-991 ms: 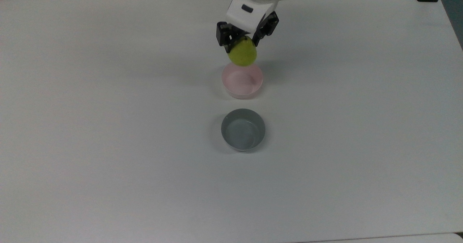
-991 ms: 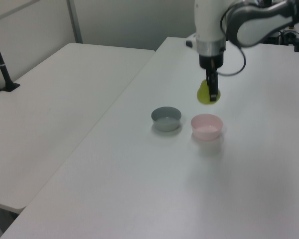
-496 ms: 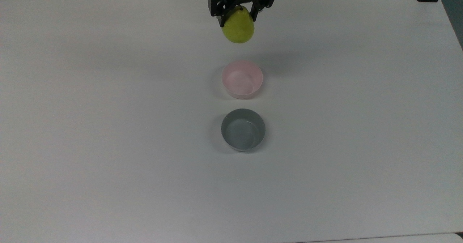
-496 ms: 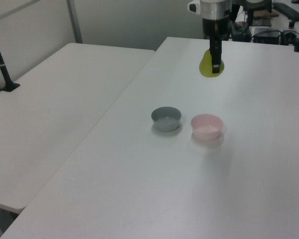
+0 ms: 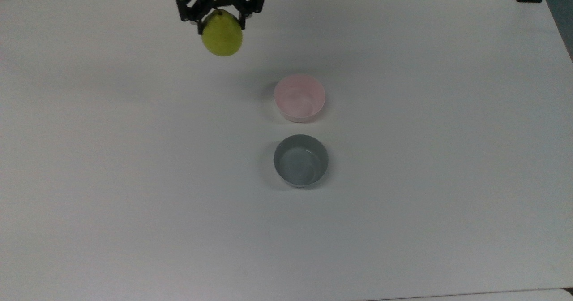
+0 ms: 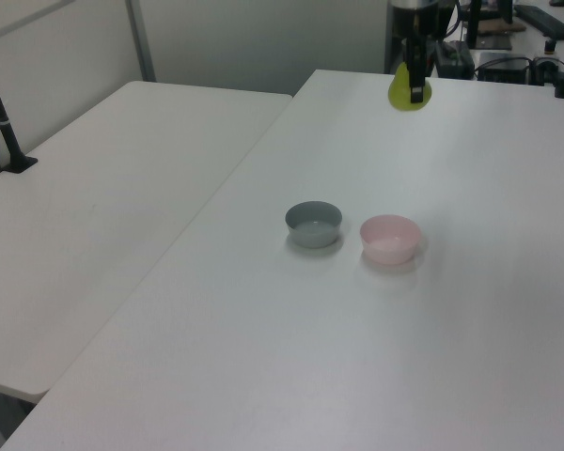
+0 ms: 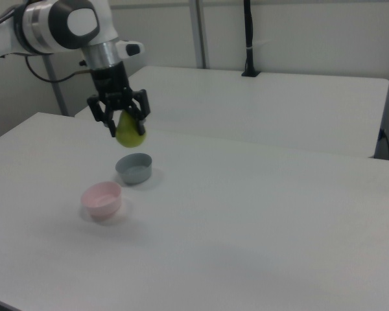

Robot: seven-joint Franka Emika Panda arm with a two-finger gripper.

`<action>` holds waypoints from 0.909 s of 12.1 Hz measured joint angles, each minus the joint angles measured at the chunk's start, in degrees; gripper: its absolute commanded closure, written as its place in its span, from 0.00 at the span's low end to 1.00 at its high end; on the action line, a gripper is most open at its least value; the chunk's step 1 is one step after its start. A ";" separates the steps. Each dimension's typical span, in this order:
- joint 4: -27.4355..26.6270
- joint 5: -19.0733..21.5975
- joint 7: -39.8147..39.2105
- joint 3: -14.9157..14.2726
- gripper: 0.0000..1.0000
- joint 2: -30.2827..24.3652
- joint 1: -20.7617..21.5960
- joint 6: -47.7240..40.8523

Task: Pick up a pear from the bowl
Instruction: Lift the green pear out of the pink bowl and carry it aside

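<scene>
A yellow-green pear [image 5: 222, 39] [image 6: 409, 92] [image 7: 130, 132] hangs high above the table, stem end up, with my gripper [image 5: 220, 19] [image 6: 414, 86] [image 7: 124, 121] shut on its upper part. The pale pink bowl [image 5: 299, 97] [image 6: 390, 239] [image 7: 102, 199] stands empty on the white table, well below the pear and to its right in the top view.
A grey bowl [image 5: 301, 160] [image 6: 313, 224] [image 7: 134, 168] of similar size sits beside the pink one on the white table [image 5: 447, 157]. A second white table [image 6: 103, 188] [image 7: 279, 103] adjoins it. A black post [image 6: 5, 122] stands clamped on that second table.
The gripper has lifted the pear up from just over the pink bowl, then carried it toward the top view's left. Both bowls have stayed in place.
</scene>
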 measured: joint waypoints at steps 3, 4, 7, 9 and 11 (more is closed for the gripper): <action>0.95 0.80 -7.67 -7.09 0.45 -0.01 -0.48 0.00; 0.97 2.36 -9.52 -8.88 0.45 -0.01 -0.81 0.00; 0.98 3.59 -10.54 -9.98 0.45 0.05 -1.28 0.19; -0.52 3.59 -10.54 -10.01 0.45 0.50 -1.42 2.84; -5.06 3.59 -10.55 -10.04 0.45 1.30 -1.77 8.76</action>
